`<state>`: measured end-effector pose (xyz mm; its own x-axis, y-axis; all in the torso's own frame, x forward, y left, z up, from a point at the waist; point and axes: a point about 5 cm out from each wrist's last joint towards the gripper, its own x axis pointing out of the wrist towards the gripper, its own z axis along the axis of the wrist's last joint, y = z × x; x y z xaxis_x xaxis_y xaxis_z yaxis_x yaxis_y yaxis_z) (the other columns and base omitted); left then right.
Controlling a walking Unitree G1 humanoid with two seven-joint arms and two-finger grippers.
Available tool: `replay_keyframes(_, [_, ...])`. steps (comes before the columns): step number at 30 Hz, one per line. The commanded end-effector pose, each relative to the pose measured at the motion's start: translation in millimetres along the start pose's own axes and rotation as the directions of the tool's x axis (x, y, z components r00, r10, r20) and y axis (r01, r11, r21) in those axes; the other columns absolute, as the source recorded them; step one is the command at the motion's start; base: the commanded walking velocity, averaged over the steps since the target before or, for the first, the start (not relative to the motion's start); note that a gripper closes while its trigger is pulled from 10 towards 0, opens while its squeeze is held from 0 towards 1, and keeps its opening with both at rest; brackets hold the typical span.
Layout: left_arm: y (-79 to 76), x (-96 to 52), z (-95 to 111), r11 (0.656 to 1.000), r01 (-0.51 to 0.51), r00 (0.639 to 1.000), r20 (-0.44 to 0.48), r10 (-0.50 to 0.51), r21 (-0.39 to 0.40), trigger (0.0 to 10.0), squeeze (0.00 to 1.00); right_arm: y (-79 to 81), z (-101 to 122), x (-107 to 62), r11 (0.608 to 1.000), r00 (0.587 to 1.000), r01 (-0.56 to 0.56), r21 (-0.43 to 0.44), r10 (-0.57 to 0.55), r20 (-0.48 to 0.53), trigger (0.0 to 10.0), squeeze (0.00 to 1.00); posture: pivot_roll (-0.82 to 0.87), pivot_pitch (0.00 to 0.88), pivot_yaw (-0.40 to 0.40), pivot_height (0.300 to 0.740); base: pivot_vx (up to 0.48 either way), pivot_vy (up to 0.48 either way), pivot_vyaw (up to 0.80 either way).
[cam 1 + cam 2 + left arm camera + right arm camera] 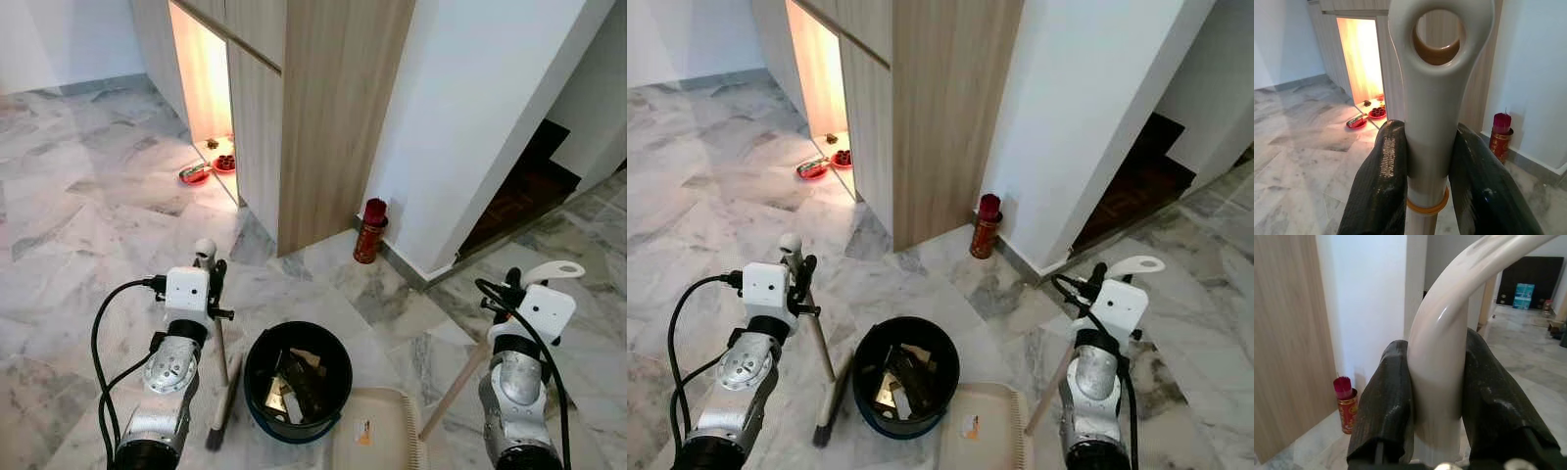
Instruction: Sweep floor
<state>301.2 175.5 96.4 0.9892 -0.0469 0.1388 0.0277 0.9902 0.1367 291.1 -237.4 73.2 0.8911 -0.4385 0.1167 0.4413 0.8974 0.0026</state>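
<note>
Left gripper (1427, 166), jaws clamped on the white plastic broom handle (1432, 98), and right gripper (1437, 396), jaws clamped on the curved white dustpan handle (1444, 342), flank a black round bucket (298, 380) on marble floor (78, 215), seemingly poised for sweeping.

1. The dustpan (377, 431) runs off the lower frame edge.
2. Scraps inside the black bucket (298, 382) stay unidentifiable.
3. Small red dishes (208, 168) in the lit niche are too small to read.
</note>
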Motion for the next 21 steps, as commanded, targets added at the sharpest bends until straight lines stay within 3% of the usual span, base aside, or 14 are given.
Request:
replay_keyframes(1, [1.0, 4.5, 12.7, 1.0, 0.004, 0.999, 0.053, -0.004, -0.007, 10.0, 0.0, 6.9, 10.8, 4.0, 0.999, 0.998, -0.008, 0.034, 0.006, 0.058, 10.0, 0.0, 0.26, 0.013, -0.081, 0.74, 0.0, 0.0, 0.0])
replay_keyframes(6, [0.7, 3.8, 12.1, 1.0, 0.001, 0.999, 0.051, -0.001, -0.007, 10.0, 0.0, 5.3, 9.6, 2.5, 0.999, 0.998, -0.014, 0.029, 0.012, 0.056, 10.0, 0.0, 0.26, 0.017, -0.083, 0.74, 0.0, 0.0, 0.0])
replay_keyframes(21, [-4.2, 3.9, 12.0, 1.0, 0.019, 0.999, 0.049, -0.018, -0.012, 10.0, 0.0, 8.3, 10.2, 1.0, 0.999, 0.998, -0.031, 0.023, 0.029, 0.064, 10.0, 0.0, 0.25, 0.034, -0.078, 0.74, -0.272, 0.0, 0.0])
